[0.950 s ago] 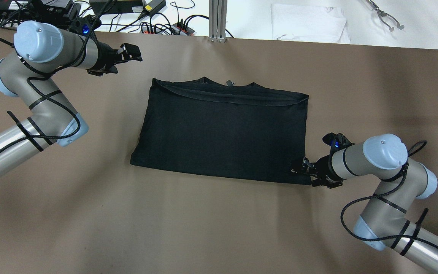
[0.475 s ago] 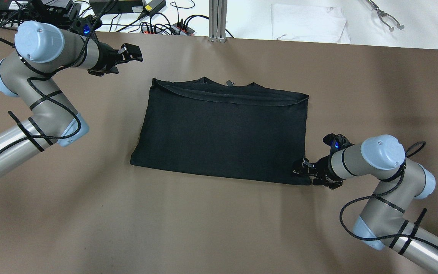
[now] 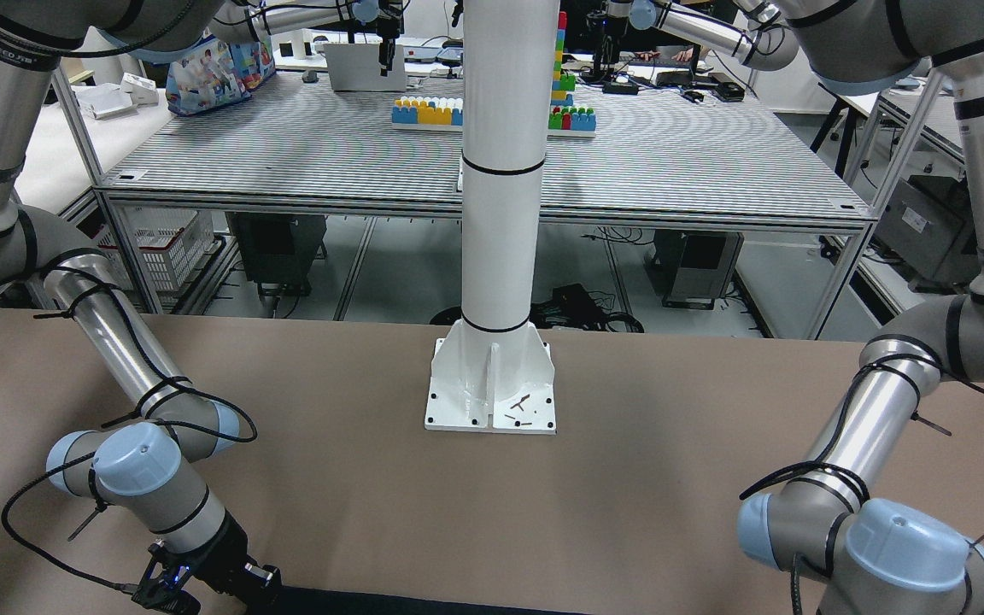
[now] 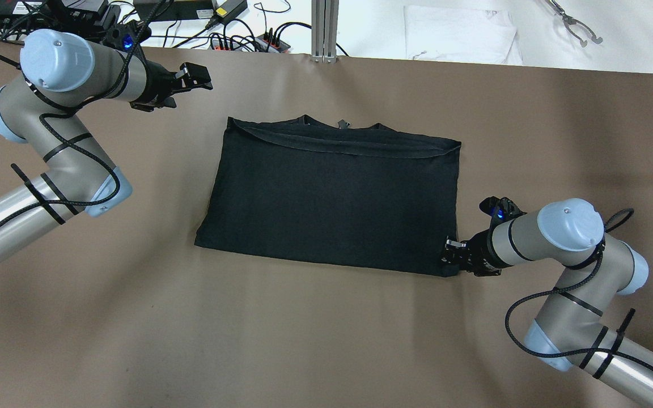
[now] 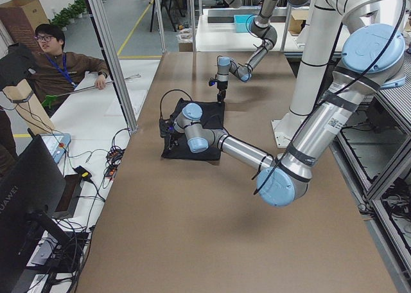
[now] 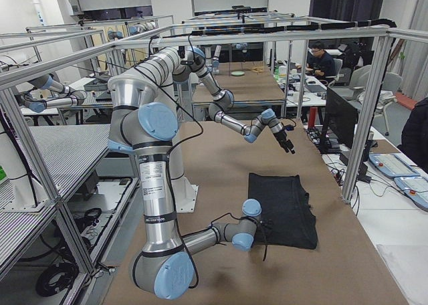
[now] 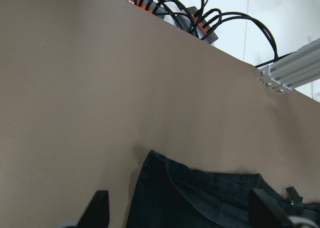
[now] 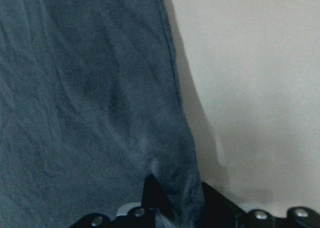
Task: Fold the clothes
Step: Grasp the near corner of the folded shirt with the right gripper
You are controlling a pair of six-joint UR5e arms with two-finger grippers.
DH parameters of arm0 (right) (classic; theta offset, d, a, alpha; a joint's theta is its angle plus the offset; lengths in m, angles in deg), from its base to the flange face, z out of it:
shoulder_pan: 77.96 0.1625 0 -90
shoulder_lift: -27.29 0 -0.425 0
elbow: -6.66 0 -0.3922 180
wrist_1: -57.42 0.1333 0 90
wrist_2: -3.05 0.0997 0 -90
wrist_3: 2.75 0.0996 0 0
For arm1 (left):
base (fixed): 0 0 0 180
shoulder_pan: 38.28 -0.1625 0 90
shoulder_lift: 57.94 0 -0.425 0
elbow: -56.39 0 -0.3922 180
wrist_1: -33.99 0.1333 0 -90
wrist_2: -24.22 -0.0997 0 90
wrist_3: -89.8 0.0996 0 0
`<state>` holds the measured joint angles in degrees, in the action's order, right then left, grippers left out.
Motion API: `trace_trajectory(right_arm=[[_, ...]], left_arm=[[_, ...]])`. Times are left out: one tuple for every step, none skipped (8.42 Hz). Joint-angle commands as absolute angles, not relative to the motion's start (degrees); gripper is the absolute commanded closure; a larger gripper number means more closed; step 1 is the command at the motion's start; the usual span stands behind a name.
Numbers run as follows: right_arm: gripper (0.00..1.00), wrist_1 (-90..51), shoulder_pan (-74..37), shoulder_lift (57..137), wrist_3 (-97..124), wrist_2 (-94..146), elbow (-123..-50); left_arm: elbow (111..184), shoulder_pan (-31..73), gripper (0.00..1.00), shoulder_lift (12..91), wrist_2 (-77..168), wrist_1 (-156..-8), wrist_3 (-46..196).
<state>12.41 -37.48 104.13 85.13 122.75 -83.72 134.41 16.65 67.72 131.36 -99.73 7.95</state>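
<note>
The black garment (image 4: 332,198) lies folded into a flat rectangle in the middle of the brown table (image 4: 326,340), with its neckline at the far edge. It also shows in the right side view (image 6: 284,208). My right gripper (image 4: 451,253) is at the garment's near right corner. In the right wrist view it (image 8: 165,208) is closing on a pinch of the fabric (image 8: 90,88). My left gripper (image 4: 204,79) hovers open and empty beyond the garment's far left corner. In the left wrist view its fingertips (image 7: 100,208) stand wide apart above that corner (image 7: 200,203).
A white post with a base plate (image 3: 490,384) stands on the robot's side of the table. Beyond the far edge are power strips and cables (image 4: 236,39), an aluminium post (image 4: 325,28), a folded white cloth (image 4: 459,34) and metal tongs (image 4: 573,25). A person (image 5: 61,62) sits there.
My right gripper is closing on the garment's near right corner, and that corner has drawn in slightly. The left arm has barely moved.
</note>
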Motion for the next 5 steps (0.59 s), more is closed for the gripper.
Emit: trace_trajectory(right_arm=[[1.00,11.7,-37.3,104.7,85.1,124.9,-87.7],[1.00,11.7,-37.3,105.0,85.2,126.3,-89.5],[1.00,11.7,-37.4,106.1,85.7,128.5,-92.1],[1.00,11.8,-37.8,106.4,86.4,131.2,-94.0],[1.00,11.9,-40.0,106.7,88.5,132.5,-96.1]], left_arm=[[134.4,17.1,0.00,67.7,131.4,-99.7,8.0],[134.4,17.3,0.00,67.5,131.4,-99.8,8.0],[134.7,17.4,0.00,67.1,131.4,-99.8,8.0],[135.8,17.4,0.00,66.3,130.7,-99.8,8.0],[136.1,17.4,0.00,66.1,130.4,-99.8,8.0]])
